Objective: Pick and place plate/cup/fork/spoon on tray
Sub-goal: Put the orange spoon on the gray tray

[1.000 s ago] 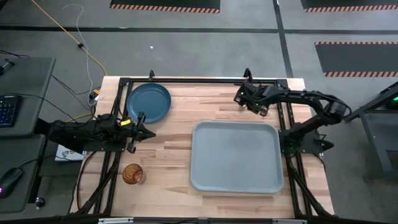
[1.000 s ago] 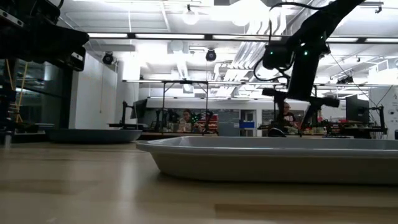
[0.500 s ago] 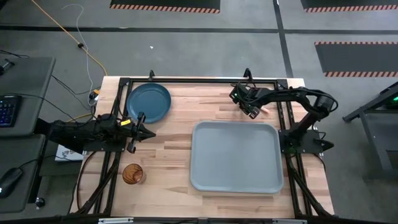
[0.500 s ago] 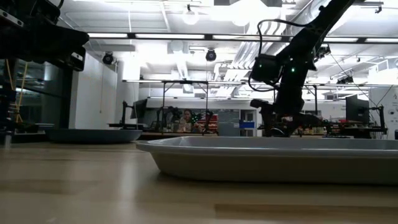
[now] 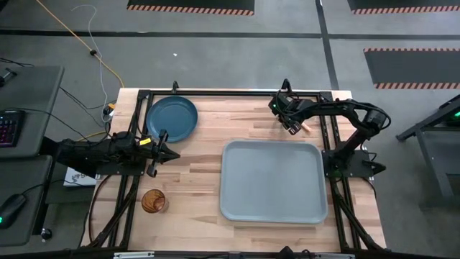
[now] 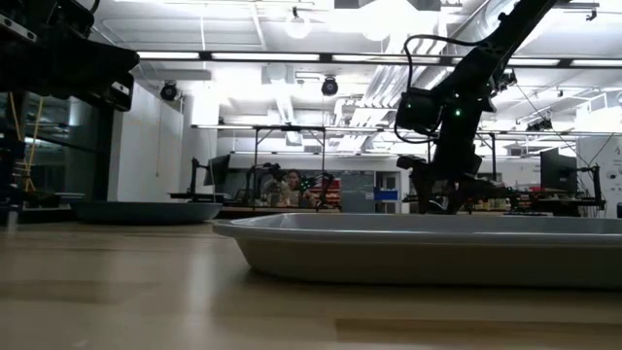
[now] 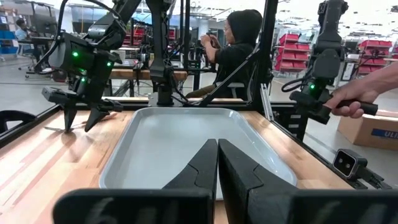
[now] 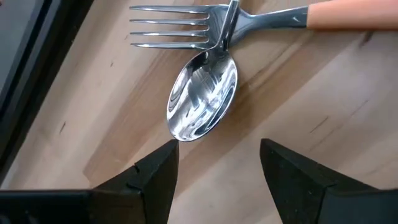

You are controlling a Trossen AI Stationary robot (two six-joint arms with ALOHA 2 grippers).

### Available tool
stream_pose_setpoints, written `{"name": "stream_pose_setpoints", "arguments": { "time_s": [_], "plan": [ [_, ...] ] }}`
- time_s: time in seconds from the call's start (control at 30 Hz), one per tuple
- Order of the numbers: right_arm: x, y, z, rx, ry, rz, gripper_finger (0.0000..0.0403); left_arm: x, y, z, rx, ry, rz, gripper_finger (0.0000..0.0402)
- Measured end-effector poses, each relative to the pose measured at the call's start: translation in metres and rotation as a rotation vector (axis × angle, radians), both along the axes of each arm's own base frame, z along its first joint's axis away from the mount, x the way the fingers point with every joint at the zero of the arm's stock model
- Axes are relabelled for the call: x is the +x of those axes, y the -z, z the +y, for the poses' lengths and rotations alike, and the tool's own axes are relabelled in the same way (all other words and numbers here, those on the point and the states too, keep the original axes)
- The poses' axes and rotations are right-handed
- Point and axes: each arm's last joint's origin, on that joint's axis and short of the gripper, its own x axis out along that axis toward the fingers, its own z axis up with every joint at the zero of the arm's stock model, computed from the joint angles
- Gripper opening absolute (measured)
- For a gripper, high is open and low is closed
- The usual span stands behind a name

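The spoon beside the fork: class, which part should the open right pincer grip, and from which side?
Grip the spoon by its bowl edges, coming straight down from above. The bowl lies flat and clear on the wood, while its handle crosses the fork. The right pincer is open near the bowl.

tray [image 5: 273, 181] sits mid-table; plate [image 5: 171, 118] off its far-left corner; cup [image 5: 153, 201] left of its near edge; fork [image 8: 249, 22] and spoon [image 8: 202, 96] crossed behind its far-right corner
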Motion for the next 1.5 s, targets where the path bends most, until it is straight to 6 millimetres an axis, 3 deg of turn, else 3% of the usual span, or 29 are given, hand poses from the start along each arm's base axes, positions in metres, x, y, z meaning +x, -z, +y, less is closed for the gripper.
{"name": "stream_pose_setpoints", "arguments": {
  "time_s": [0.27, 0.9, 1.27, 1.5],
  "plan": [
    [0.003, -0.004, -0.005, -0.038, -0.101, -0.025, 0.0217, 0.0, 0.0, 0.0, 0.0, 0.0, 0.0, 0.0003],
    [-0.011, -0.006, -0.019, -0.081, 0.044, 0.002, 0.0217, 0.0, 0.0, 0.0, 0.0, 0.0, 0.0, 0.0003],
    [-0.008, 0.01, -0.025, -0.037, -0.064, 0.034, 0.0217, 0.0, 0.0, 0.0, 0.0, 0.0, 0.0, 0.0003],
    [-0.009, 0.01, -0.024, -0.047, -0.18, 0.091, 0.0217, 0.0, 0.0, 0.0, 0.0, 0.0, -0.001, 0.0003]
  ]
}}
